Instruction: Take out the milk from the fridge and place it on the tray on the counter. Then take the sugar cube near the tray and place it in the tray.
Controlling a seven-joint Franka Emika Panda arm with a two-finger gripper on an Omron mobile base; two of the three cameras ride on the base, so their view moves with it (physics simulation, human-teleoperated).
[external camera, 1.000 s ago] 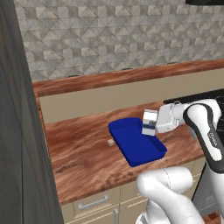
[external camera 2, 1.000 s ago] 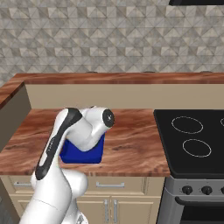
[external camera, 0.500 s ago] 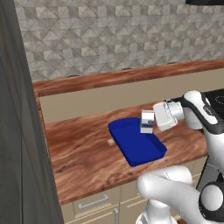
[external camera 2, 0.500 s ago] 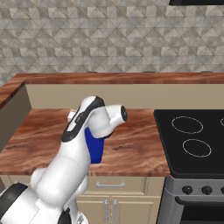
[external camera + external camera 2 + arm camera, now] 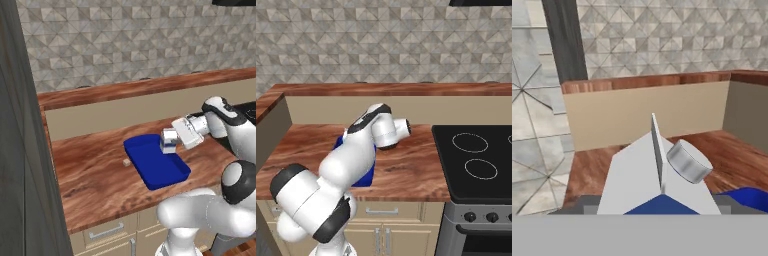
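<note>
Milk over tray, placement step in hand.
Left to right: sugar cube (image 5: 127, 162) sits on the worktop (image 5: 95, 175) just beside the tray (image 5: 155, 167); the milk (image 5: 168, 141) hangs above the tray's right half, jaws of the gripper (image 5: 172, 140) clamped on it. Next, by my reading: lower it upright, release, then go for the cube.

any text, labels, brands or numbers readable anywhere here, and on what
None can be read.
The milk, held in the gripper over the tray: a plain blue band and a grey cap, no lettering.
The stovetop: white ring outlines only; its front knobs carry no readable marks.
The sugar cube, counter and wall tiles: no print.
</note>
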